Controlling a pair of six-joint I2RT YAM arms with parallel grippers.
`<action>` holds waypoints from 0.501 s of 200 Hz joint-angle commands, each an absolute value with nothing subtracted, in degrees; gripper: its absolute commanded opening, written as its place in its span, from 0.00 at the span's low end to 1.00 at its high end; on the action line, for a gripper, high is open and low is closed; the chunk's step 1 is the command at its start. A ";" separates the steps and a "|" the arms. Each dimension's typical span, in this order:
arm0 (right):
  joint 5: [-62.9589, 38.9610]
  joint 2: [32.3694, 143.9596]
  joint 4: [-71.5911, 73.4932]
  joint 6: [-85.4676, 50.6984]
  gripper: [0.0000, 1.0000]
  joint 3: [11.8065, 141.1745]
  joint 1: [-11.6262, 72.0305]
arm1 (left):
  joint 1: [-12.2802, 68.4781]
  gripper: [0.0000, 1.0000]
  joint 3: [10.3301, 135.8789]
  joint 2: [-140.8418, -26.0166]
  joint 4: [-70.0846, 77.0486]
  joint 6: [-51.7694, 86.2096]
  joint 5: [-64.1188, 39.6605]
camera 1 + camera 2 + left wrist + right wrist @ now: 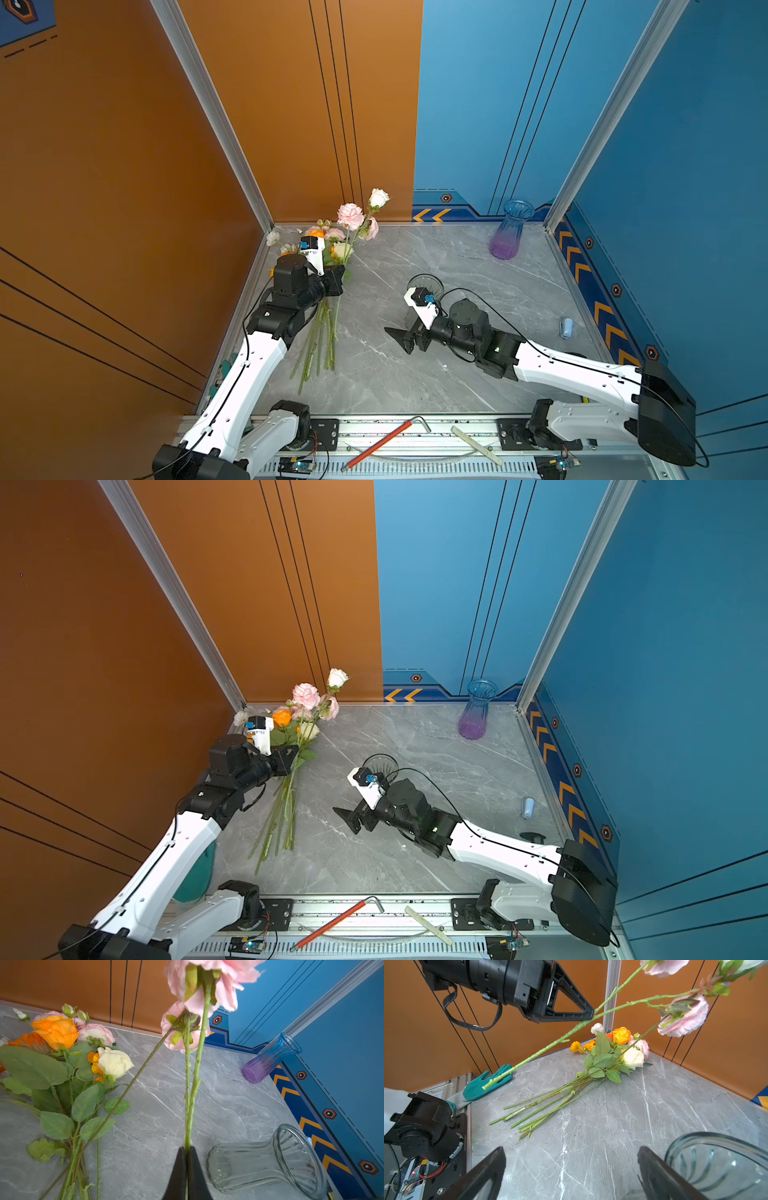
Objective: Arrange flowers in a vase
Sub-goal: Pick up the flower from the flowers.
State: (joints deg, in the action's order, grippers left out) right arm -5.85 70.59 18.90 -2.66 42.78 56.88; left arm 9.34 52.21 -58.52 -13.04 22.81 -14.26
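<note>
Left fingers [180,1159]: clamped on two flower stems [194,1084], raised.
Right fingers [492,1163]: wide apart, empty, beside the clear vase [716,1163].
Flowers [604,1059]: rest lie on the tabletop [612,1115].

Flowers [602,1059] noted in pink, cream-white, orange and yellow on green stems, tabletop [415,374] seen as grey marble veined white, far vase [510,230] graded blue to purple, near vase [249,1163] recorded as clear ribbed glass, glove [483,1084] teal

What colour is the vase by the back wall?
Vase: blue top, purple base; left wrist view.
</note>
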 commanded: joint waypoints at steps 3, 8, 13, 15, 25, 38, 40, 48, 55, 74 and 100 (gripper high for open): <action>-6.35 71.36 18.31 -3.50 1.00 42.54 56.78 | 7.30 0.00 51.45 -62.00 -10.28 25.79 -16.17; -6.33 71.37 18.36 -3.52 1.00 42.54 56.78 | 6.93 0.00 51.35 -62.92 -10.28 26.00 -15.75; -6.35 71.43 18.37 -3.52 1.00 42.46 56.76 | 6.50 0.00 51.12 -63.67 -10.28 26.45 -14.87; -6.33 71.43 18.44 -3.47 1.00 42.45 56.73 | 6.22 0.00 51.04 -63.97 -10.28 26.76 -14.64; -6.39 71.43 18.34 -3.44 1.00 42.54 56.68 | 4.93 0.00 50.11 -65.36 -9.62 27.84 -14.22; -6.42 71.45 18.28 -3.44 1.00 42.54 56.69 | 3.43 0.00 49.17 -67.56 -7.29 29.73 -14.30; -6.42 71.41 18.26 -3.45 1.00 42.54 56.69 | 3.19 0.00 49.10 -68.04 -6.99 29.93 -14.65; -6.42 71.34 18.28 -3.41 1.00 42.54 56.69 | 2.90 0.00 49.32 -70.11 -5.97 30.38 -16.45; -6.42 71.35 18.20 -3.29 1.00 42.50 56.68 | 3.02 0.00 50.26 -72.14 -5.96 30.56 -18.72; -6.36 71.29 18.16 -3.12 1.00 42.45 56.59 | 4.23 0.00 53.47 -77.50 -5.57 30.21 -28.39; -6.41 71.43 18.17 -3.03 1.00 42.47 56.39 | 4.16 0.00 57.13 -82.90 -6.27 29.95 -41.38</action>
